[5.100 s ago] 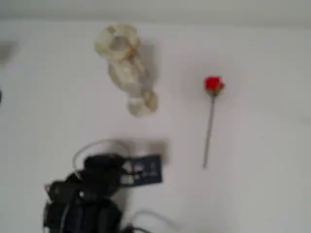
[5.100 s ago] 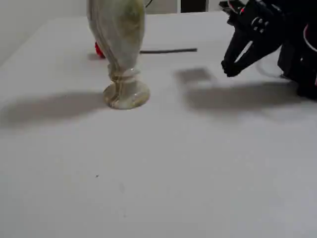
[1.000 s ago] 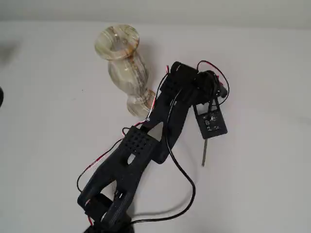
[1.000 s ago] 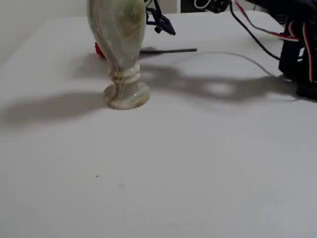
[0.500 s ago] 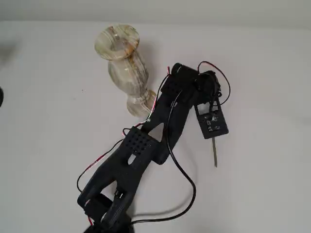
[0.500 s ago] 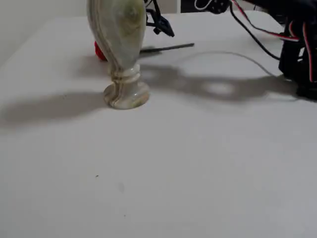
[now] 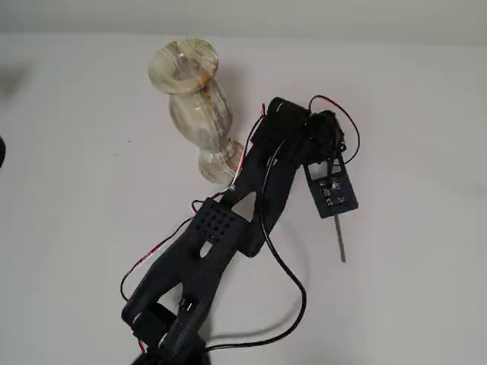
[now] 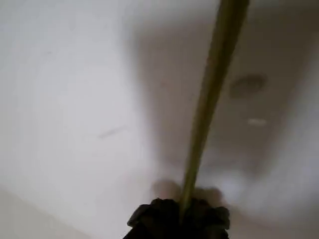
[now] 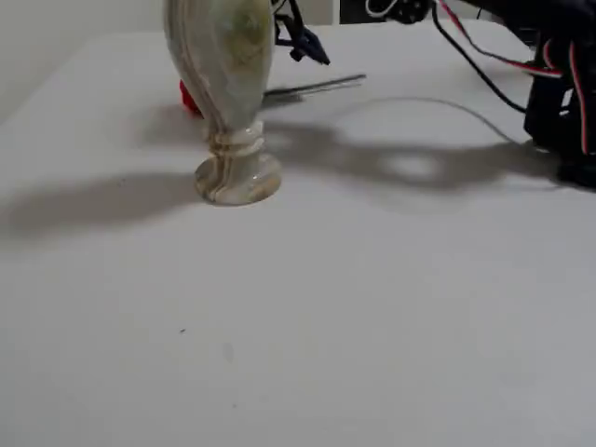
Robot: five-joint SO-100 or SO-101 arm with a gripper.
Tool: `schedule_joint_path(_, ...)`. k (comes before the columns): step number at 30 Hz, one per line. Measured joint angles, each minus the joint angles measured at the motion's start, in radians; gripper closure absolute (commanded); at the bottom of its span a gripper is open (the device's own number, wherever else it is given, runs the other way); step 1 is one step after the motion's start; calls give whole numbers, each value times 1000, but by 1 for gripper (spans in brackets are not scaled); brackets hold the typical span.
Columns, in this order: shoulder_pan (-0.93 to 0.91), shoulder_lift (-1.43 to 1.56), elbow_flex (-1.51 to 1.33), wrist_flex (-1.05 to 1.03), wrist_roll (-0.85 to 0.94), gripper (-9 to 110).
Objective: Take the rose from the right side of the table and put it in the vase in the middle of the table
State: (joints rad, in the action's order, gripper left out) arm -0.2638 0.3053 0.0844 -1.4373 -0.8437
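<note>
**A:** What is showing on the table (image 7: 68, 228) right now?

**B:** A black robot arm (image 7: 221, 228) is reaching from the 6 o'clock edge of the top-down fixed view up toward 1 o'clock. A cream marbled vase (image 7: 194, 106) is standing upright at about 11 o'clock from the picture's middle, its wide mouth facing up so a stem can drop in.

**A:** And the rose?

**B:** The rose (image 7: 340, 242) is sitting under the end of the arm, at about 3 o'clock from the vase's foot. Only the tail of its thin stem is poking out toward 5 o'clock; the arm is hiding the rest. In the low fixed view the red flower head (image 9: 190, 97) is peeking out from behind the vase, and the stem is sloping up toward its free end, so I judge it is being lifted.

**A:** Is the gripper holding it?

**B:** In the wrist view the gripper (image 8: 180, 215) is pinching its fingers tight around the stem, which is running away toward 12 o'clock. Holding it near the flower end is probably leaving the long bare stem free to go into the vase first.

**A:** How far along is the job?

**B:** I judge the pick-up is done. The rose is not yet in the vase, which is standing just beside the arm at its 10 o'clock.
</note>
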Motion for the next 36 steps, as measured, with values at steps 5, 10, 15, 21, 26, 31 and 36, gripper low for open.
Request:
schedule_joint_path(5,-2,123,0,-31,12,102)
schedule_joint_path(10,-17,282,0,-48,12,102)
schedule_joint_path(15,-37,465,0,-32,6,102)
schedule_joint_path(21,-25,680,0,41,5,102)
schedule_joint_path(26,69,850,-3,112,83,102)
schedule_joint_path(31,215,973,-3,149,129,102)
schedule_joint_path(36,359,1046,-6,161,81,102)
